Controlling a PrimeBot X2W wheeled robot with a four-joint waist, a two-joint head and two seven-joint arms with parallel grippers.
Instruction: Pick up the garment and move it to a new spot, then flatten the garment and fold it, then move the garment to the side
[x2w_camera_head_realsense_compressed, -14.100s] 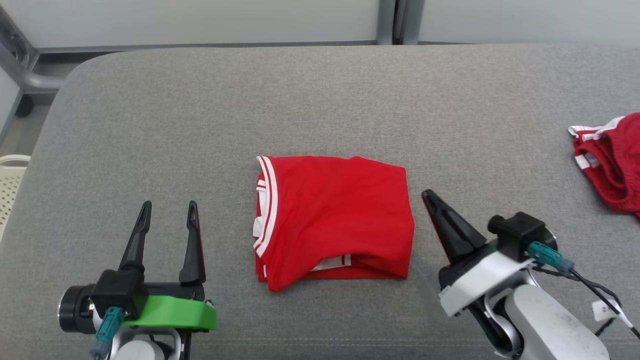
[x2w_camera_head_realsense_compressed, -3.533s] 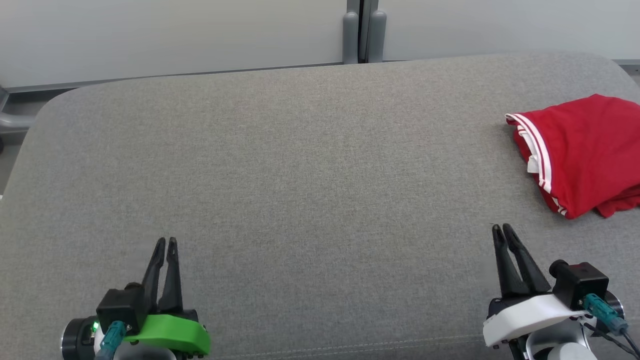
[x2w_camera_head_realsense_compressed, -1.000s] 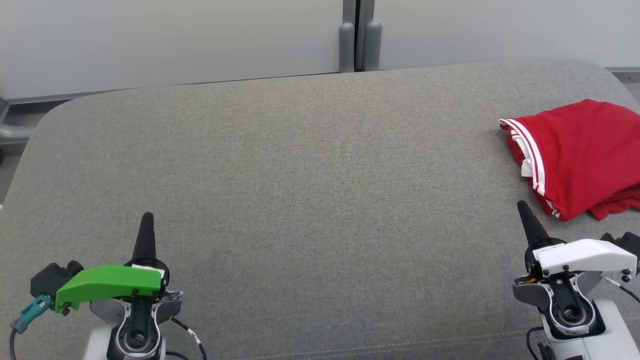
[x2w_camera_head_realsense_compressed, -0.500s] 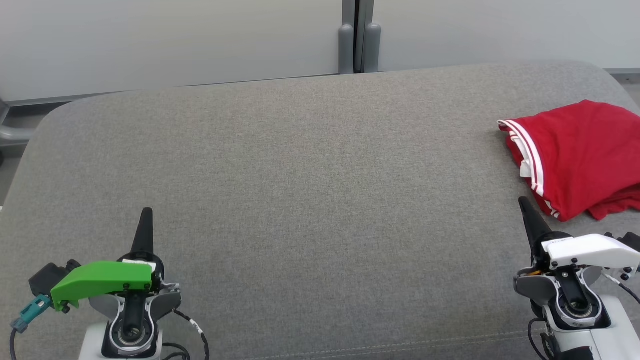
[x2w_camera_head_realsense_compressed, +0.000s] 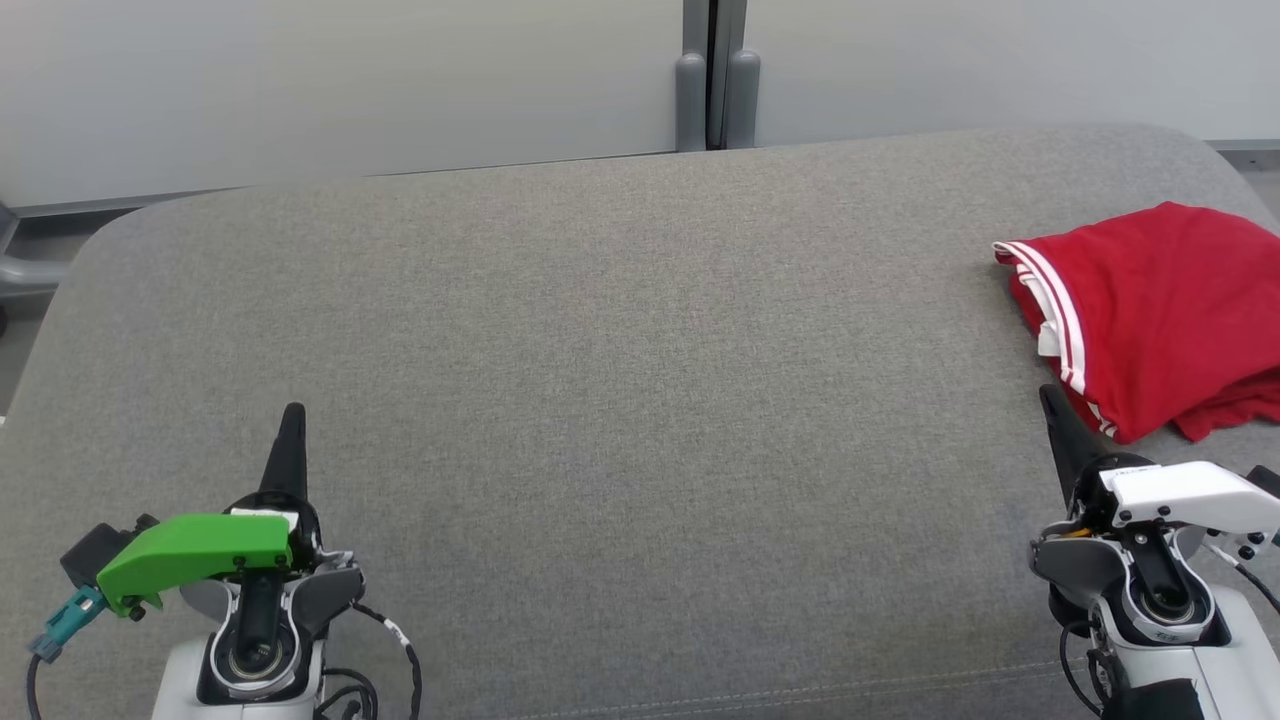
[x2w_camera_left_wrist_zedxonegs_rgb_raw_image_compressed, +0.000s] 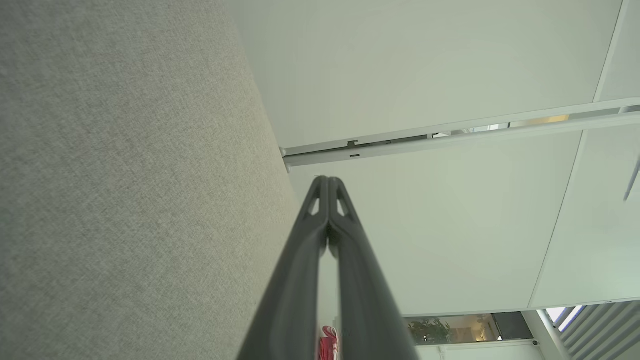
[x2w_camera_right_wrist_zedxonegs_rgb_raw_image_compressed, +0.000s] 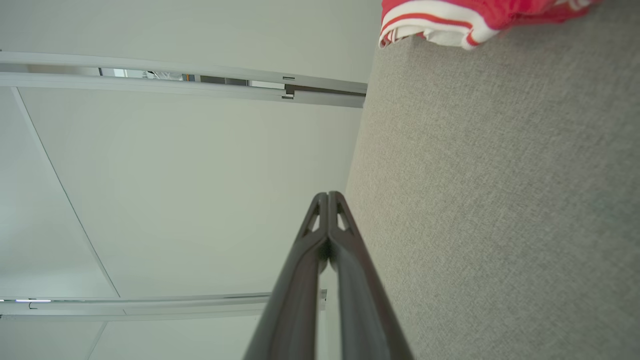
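Well, we see the folded red garment (x2w_camera_head_realsense_compressed: 1160, 310) lying at the far right of the grey cushioned surface (x2w_camera_head_realsense_compressed: 620, 380), its white-striped edge turned toward the middle. Our right gripper (x2w_camera_head_realsense_compressed: 1046, 394) sits just beside the garment's near left corner, its fingers pressed together on nothing. Our left gripper (x2w_camera_head_realsense_compressed: 292, 412) is well apart from the garment, over the surface's left side, likewise clenched and empty. Both point toward the pale wall (x2w_camera_head_realsense_compressed: 350, 80).
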